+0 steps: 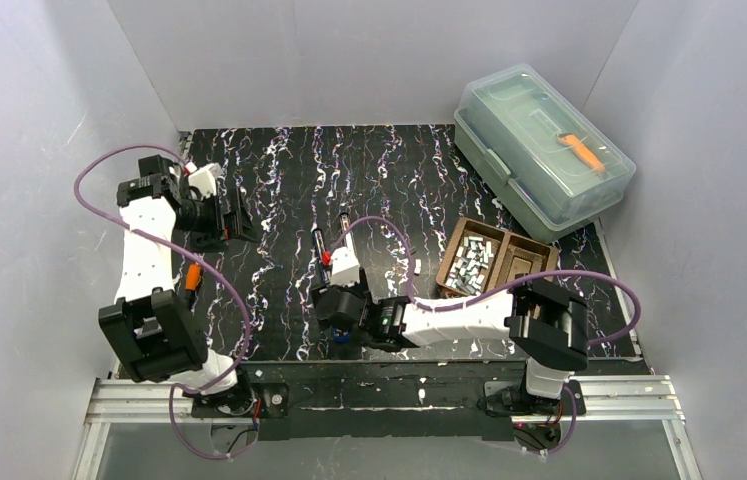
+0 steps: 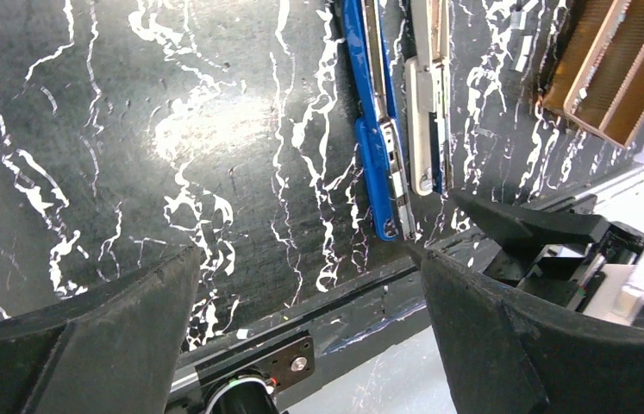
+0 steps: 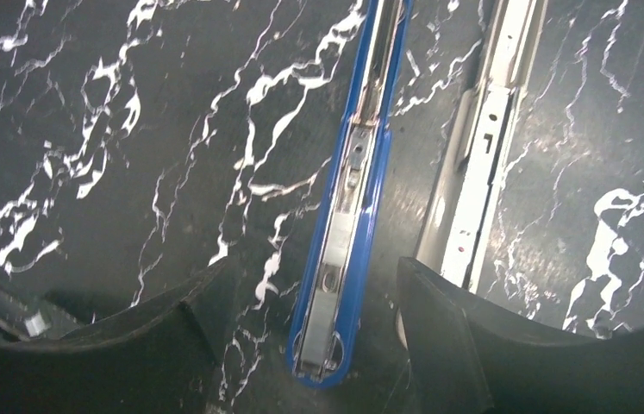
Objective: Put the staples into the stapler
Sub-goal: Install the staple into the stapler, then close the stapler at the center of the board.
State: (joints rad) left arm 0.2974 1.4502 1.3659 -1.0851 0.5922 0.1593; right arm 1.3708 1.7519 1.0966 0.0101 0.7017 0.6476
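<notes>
From the top external view, the left arm rises from its base and bends toward the far left of the counter (image 1: 279,180). Its end effector (image 1: 237,215) hangs there, well apart from the staplers (image 1: 332,243). The right arm lies low across the near edge, forearm stretched leftward, with its end effector (image 1: 332,285) at the blue stapler's near end. The staples (image 1: 474,262) are heaped in the left compartment of a brown tray (image 1: 529,262), to the right of the staplers. A clear lidded box (image 1: 539,150) sits beyond the tray.

The left wrist view shows the left end effector (image 2: 305,267) spread wide with nothing between its fingers. Two staplers lie unfolded past it, a blue one beside a silvery one.

In the right wrist view, the right end effector (image 3: 314,276) is parted, straddling the end of the blue stapler. A gap shows on each side, so it grips nothing.
</notes>
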